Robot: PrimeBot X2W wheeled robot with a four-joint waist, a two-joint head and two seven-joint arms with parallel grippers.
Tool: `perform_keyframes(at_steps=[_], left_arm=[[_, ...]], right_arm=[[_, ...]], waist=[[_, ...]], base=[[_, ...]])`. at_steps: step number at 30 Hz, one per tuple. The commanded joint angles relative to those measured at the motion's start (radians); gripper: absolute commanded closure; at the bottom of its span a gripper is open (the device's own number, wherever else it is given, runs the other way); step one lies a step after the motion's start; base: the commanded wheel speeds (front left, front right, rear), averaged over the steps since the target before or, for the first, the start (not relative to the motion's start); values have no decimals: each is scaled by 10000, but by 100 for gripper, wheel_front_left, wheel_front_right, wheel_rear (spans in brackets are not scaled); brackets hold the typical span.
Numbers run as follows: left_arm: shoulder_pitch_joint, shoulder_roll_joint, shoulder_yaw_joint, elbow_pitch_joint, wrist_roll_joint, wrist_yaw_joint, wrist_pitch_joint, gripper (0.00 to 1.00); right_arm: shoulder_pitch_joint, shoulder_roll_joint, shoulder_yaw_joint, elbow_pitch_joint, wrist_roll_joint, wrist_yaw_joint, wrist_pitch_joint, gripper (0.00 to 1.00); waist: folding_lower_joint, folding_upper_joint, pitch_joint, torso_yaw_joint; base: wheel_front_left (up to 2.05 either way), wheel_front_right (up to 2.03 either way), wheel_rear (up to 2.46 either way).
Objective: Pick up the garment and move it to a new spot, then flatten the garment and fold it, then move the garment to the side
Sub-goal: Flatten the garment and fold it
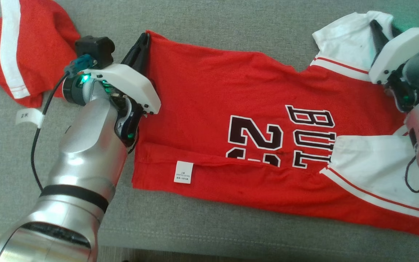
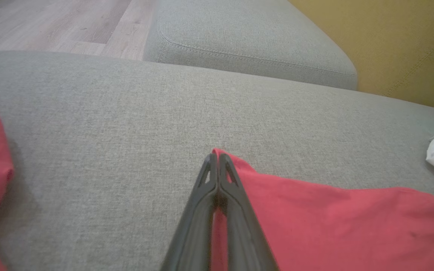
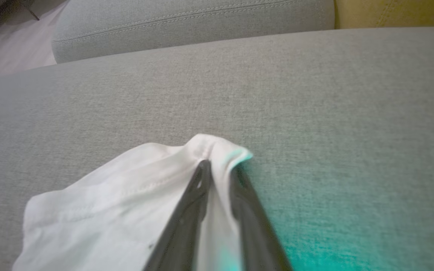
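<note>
Red-bodied, white-sleeved, lying flat across the grey sofa cushion (image 1: 231, 22) as a basketball jersey (image 1: 231, 83), near edge folding up over black numerals (image 1: 256, 136). Clenching the left gripper (image 2: 216, 158) on its red hem corner; pinching the far white sleeve (image 3: 126, 188) in the right gripper (image 3: 219, 171).

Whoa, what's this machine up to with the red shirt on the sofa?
A two-armed robot is handling a red jersey spread on a grey sofa cushion. Its left gripper pinches a red hem corner; its right gripper has a white sleeve between its fingers. The near edge is already folded over.
</note>
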Motion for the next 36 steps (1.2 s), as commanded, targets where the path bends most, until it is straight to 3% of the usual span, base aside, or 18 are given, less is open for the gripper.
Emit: perform_keyframes(at_steps=[1,8,24,36], left_arm=[[-182,255,242,-329,3,9,-125,100],[94,307,487,-651,-1,85,-125,100],[2253,1027,1402,-2956,128,414,-125,100],[3858,1587,1808,-5330,-432,776,493,100]], right_arm=[[77,45,389,-215,265,-7,-174,100],[364,-223,1118,-895,1035,-7,-943,100],[2423,-1597,2301,-4223,2979,-7,-2235,100],[4742,-2473,1634,-7405,3768,-7,-2558,100]], waist=[[-1,0,-16,-22],[-1,0,-192,-215],[-1,0,-947,-775],[-1,0,-1206,-1096]], base=[[0,0,0],[0,0,0],[0,0,0],[0,0,0]])
